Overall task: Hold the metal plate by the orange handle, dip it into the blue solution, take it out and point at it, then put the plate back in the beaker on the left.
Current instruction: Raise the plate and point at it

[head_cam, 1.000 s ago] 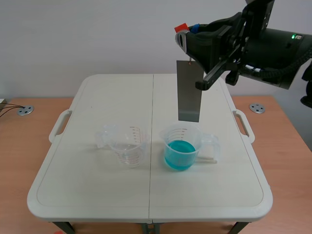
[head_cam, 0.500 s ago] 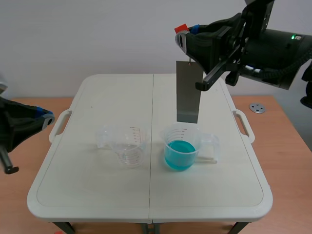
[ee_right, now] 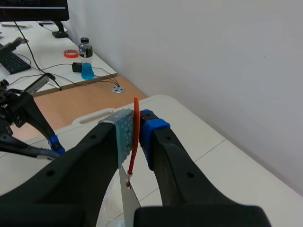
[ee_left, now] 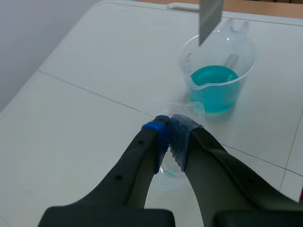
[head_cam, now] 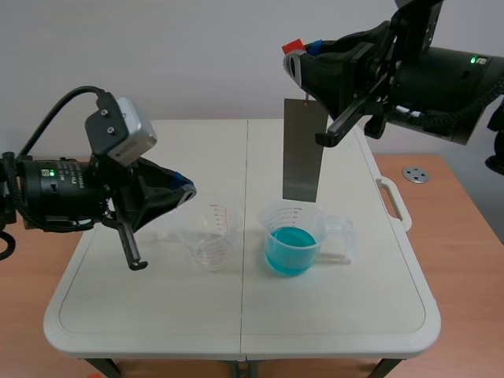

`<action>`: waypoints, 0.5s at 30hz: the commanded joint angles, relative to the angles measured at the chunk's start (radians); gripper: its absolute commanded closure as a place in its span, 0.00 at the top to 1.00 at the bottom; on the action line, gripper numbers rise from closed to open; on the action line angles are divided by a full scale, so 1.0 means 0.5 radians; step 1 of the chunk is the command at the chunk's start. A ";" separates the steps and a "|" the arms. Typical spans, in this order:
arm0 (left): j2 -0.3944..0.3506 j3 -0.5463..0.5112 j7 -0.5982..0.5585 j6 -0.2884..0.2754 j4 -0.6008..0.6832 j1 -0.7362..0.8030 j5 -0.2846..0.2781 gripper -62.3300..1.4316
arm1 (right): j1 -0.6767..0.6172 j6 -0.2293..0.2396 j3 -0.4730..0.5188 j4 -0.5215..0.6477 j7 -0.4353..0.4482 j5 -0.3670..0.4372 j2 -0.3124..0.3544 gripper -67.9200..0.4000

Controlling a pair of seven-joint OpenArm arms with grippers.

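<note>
A grey metal plate (head_cam: 303, 150) hangs upright from its orange handle (head_cam: 293, 45), just above the beaker of blue solution (head_cam: 291, 249). My right gripper (head_cam: 298, 57) is shut on that handle (ee_right: 135, 137), high over the table. The empty clear beaker (head_cam: 208, 235) stands left of the blue one. My left gripper (head_cam: 186, 190) is shut on nothing, its tip just above and left of the clear beaker (ee_left: 176, 109). In the left wrist view the plate's lower end (ee_left: 210, 18) hangs over the blue solution (ee_left: 214, 87), ahead of my shut left gripper (ee_left: 169, 127).
Both beakers stand near the middle of the white folding table (head_cam: 157, 315). The blue beaker's handle (head_cam: 343, 232) points right. A wooden desk (head_cam: 465, 260) lies under and around the table. A grey wall rises behind.
My left arm has swung in from the left edge to the clear beaker. The plate has hardly moved in my right gripper.
</note>
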 commanded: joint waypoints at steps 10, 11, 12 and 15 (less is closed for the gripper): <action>0.201 0.204 -0.018 -0.006 -0.202 -0.216 0.012 0.05 | 0.022 0.015 0.005 0.052 0.030 0.037 0.010 0.02; 0.219 0.214 -0.013 0.002 -0.217 -0.229 0.032 0.05 | 0.022 0.015 0.005 0.052 0.030 0.037 0.010 0.02; 0.237 0.221 -0.011 0.008 -0.233 -0.240 0.044 0.05 | 0.022 0.015 0.005 0.052 0.030 0.037 0.010 0.02; 0.289 0.249 -0.011 0.071 -0.287 -0.272 0.094 0.05 | 0.022 0.015 0.005 0.052 0.030 0.037 0.010 0.02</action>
